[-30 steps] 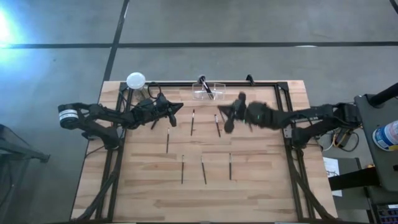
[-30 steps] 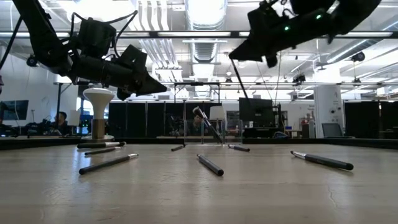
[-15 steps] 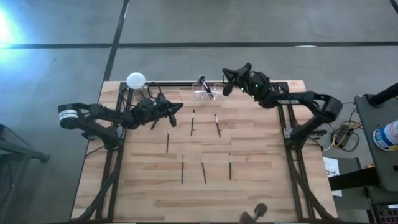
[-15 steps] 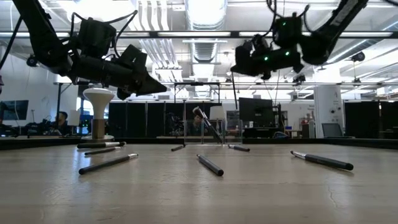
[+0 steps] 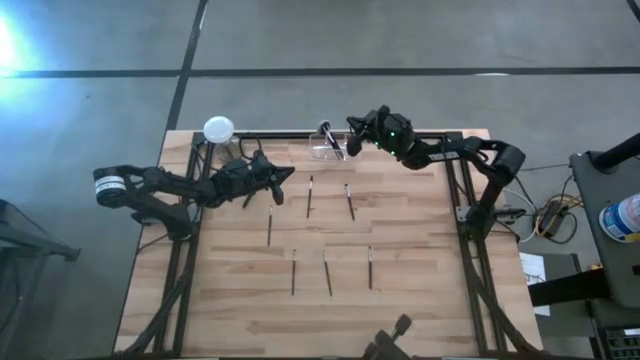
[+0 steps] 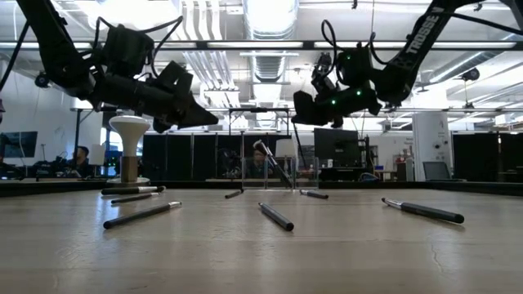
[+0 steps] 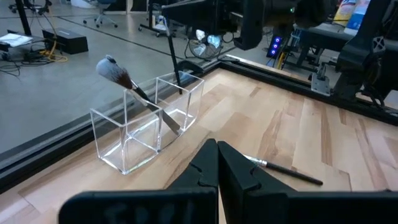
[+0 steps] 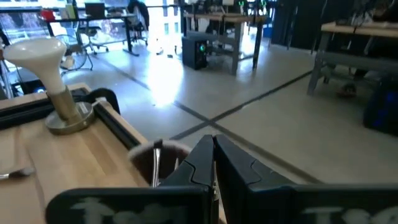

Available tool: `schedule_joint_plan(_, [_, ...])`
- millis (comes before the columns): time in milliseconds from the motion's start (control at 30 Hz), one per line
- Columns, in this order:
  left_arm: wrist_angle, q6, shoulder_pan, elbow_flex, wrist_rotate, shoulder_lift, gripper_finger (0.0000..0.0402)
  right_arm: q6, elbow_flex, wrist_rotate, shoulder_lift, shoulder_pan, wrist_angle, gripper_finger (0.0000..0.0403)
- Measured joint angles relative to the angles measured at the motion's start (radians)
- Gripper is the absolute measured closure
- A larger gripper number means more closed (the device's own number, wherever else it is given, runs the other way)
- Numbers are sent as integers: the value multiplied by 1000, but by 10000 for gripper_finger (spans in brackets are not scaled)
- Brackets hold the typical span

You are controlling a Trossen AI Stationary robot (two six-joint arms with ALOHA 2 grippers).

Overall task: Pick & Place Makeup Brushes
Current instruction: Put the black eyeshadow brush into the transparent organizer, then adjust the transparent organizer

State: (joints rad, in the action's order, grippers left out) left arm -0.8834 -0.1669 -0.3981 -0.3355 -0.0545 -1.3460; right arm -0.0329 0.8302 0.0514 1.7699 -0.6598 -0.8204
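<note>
my right gripper [image 5: 352,124] has swung from mid-table to above the clear holder [image 5: 334,150] at the far edge, fingers pinching a thin brush [image 7: 173,60] over it, so a drop looks close. left gripper [image 5: 287,173] waits, fingers pressed together. seven brushes [image 5: 309,196] lie on the table [image 5: 420,290].

open-plan robotics lab, exposed ceiling ducts [image 6: 270,20], concrete floor [image 5: 400,40], monitors on desks [image 6: 335,147], wooden worktable [image 5: 420,300]
</note>
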Motion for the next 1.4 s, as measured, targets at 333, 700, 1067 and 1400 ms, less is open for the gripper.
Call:
schedule_joint_plan(333, [6,-6,0,0,7,0,402,-17,-1,2,31,0,45,394])
schedule_joint_plan(700, [6,-14,0,0,8,0,402,-59,-1,36,31,0,138,394])
schedule_joint_plan(1067, [6,-27,0,0,10,0,402,-66,68,38,31,0,273,326])
schedule_joint_plan(1400, [7,-32,0,0,10,0,402,-19,120,31,-58,15,545,329])
